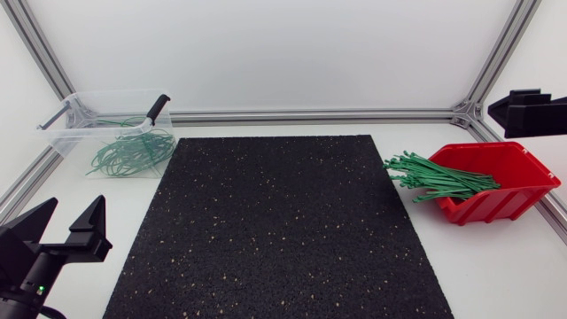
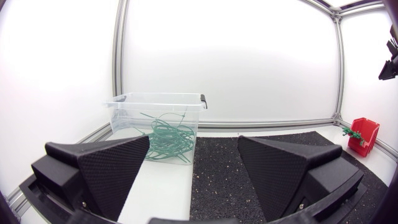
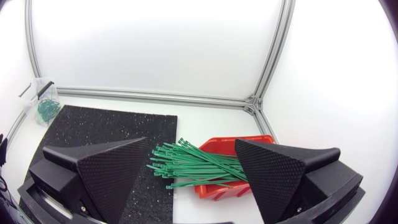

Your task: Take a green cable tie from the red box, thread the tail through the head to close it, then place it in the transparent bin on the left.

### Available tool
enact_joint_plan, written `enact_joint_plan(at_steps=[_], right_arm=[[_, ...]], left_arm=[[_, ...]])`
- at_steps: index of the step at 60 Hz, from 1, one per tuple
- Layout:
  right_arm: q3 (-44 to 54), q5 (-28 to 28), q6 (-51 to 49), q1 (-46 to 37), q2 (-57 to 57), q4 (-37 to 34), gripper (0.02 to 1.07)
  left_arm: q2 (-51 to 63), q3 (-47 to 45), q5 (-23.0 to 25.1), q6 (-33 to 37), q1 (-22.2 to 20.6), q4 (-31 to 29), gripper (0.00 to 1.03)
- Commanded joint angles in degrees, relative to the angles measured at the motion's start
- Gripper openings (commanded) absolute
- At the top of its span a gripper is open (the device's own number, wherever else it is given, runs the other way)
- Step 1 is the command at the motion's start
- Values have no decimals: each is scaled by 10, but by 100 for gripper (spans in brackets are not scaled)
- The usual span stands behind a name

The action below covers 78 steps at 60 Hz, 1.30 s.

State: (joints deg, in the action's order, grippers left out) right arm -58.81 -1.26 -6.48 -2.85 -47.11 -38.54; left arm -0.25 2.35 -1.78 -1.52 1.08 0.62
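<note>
left arm [image 1: 35, 257] at eight o'clock holds its jaws wide and empty, and the right arm [image 1: 532, 112] at two o'clock, near the red box [image 1: 518, 202], has its jaws spread on nothing too. green cable ties [image 1: 438, 177] lie bundled in that box at three o'clock and looped ties [image 1: 133, 151] sit in the transparent bin [image 1: 64, 135] at ten o'clock; this round's picking, threading and binning all seem yet to start.

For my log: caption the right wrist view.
Open right gripper facing red box, green cable ties spilling toward black mat.
</note>
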Motion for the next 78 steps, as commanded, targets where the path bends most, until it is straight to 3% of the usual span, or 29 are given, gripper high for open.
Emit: enact_joint_plan(at_steps=[1,11,16,28,51,57,68,78], right_arm=[[-45,9,-34,-8,-37,-30,103],[-71,109,-62,-66,-90,-43,103],[-88,129,-84,-85,-127,-53,102],[-153,124,-256,-102,-223,-150,102],[-151,127,-476,-103,-279,-207,102],[-148,127,-534,-103,-294,-223,98],[-123,124,-630,-103,-303,-212,97],[-90,119,-688,-97,-309,-196,88]], left_arm=[[-5,-24,-4,-10,4,-4,99],[-5,-24,-4,-9,4,-4,99],[-5,-24,-4,-10,4,-4,99],[-5,-24,-4,-10,4,-4,99],[-5,-23,-4,-9,0,-5,99],[-5,-23,-4,-10,0,-5,99],[-5,-23,-3,-10,0,-5,99],[-5,-23,-3,-10,0,-5,99]])
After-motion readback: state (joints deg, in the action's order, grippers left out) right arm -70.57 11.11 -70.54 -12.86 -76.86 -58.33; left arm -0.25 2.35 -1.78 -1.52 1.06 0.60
